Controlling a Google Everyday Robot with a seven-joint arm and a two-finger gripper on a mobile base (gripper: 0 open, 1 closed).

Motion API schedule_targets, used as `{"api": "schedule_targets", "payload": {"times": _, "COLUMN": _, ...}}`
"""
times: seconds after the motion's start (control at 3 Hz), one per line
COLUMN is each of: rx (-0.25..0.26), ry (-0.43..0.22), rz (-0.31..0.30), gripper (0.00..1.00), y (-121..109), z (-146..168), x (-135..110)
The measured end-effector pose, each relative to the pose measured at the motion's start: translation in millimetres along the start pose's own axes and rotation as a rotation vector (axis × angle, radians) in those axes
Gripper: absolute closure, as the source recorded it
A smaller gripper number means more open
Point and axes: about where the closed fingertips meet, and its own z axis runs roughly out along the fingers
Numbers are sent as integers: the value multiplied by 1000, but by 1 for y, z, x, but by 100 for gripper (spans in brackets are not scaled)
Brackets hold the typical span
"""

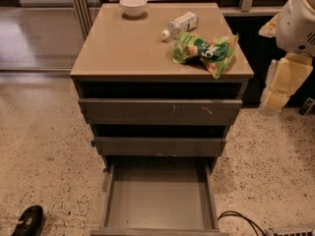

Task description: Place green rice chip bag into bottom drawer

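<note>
The green bag (205,50) lies on the desk (128,48), on the right part of the top and close to the front edge, crinkled and stretched roughly left to right, with its dark logo patch facing up. Just behind it, towards the back, a white-labelled bottle (181,23) lies on its side with its cap pointing left; whether the two touch cannot be told. A white bowl (133,5) stands upright near the back edge, well apart from the bag. Below the top, the top drawer (160,112), its front scratched, and the middle drawer (160,145) each stand a little way out. The bottom drawer (160,195) is pulled far out, so its flat grey floor and thin side walls show. The end effector (275,95) hangs off the desk's right side, above the level of the top and apart from the bag, under the white arm; whether it is wide or narrow cannot be told, and it holds nothing visible. On the speckled floor (44,146) a dark shoe (28,221) lies at the lower left and a black cable (241,218) curls at the lower right.
</note>
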Motion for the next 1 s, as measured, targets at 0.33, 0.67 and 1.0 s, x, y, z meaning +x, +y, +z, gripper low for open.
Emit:
{"api": "schedule_targets", "payload": {"times": 0.33, "rx": 35, "ry": 6, "rz": -12, "gripper": 0, "y": -46, "z": 16, "x": -11}}
{"api": "schedule_targets", "payload": {"times": 0.67, "rx": 81, "ry": 14, "rz": 33, "gripper": 0, "y": -93, "z": 46, "x": -12}}
{"api": "schedule_targets", "payload": {"times": 1.0, "rx": 109, "ry": 27, "rz": 90, "gripper": 0, "y": -128, "z": 84, "x": -12}}
